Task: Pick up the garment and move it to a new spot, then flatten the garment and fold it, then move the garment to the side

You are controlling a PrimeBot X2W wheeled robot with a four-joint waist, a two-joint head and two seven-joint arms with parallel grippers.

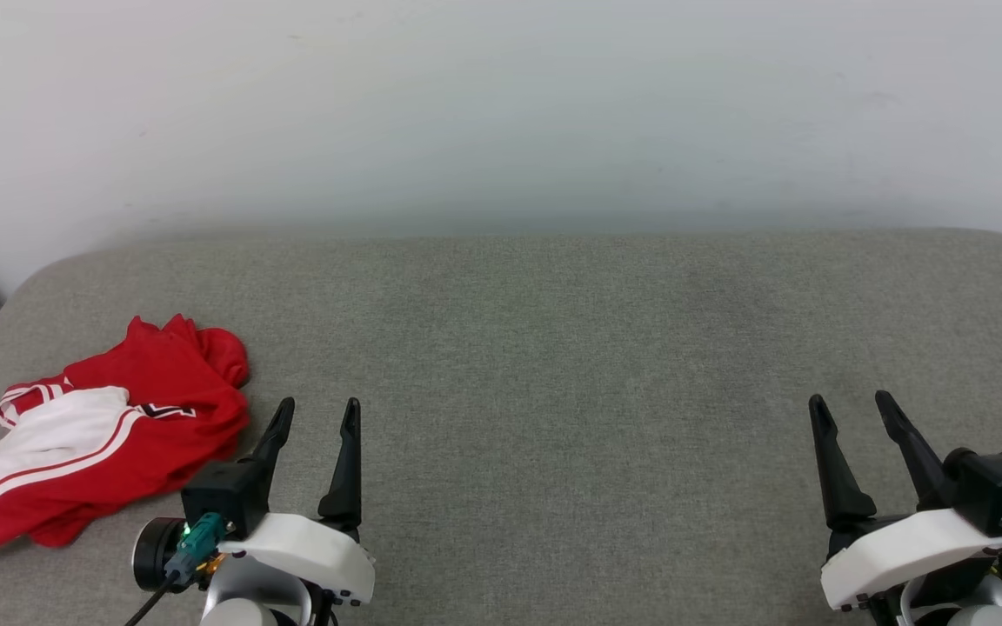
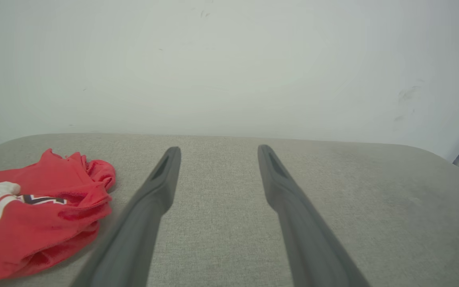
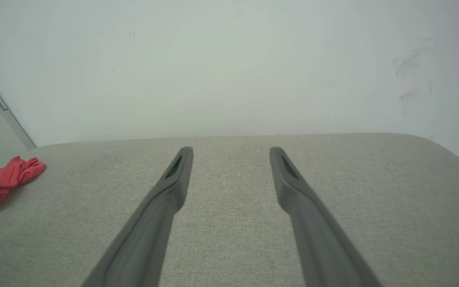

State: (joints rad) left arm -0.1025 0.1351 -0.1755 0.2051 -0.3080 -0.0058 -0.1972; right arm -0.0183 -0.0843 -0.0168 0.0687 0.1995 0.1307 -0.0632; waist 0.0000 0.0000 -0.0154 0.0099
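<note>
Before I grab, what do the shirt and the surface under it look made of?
The shirt looks like soft, matte knit cloth, likely jersey: it lies crumpled in loose folds. The surface looks like grey woven upholstery, matte, probably padded: fine weave grain, rounded corners.

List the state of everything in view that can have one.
garment, crumpled in a heap at the left end of the grey padded surface, not held.
left hand, open, empty, just right of the garment.
right hand, open, empty, far from the garment.
</note>
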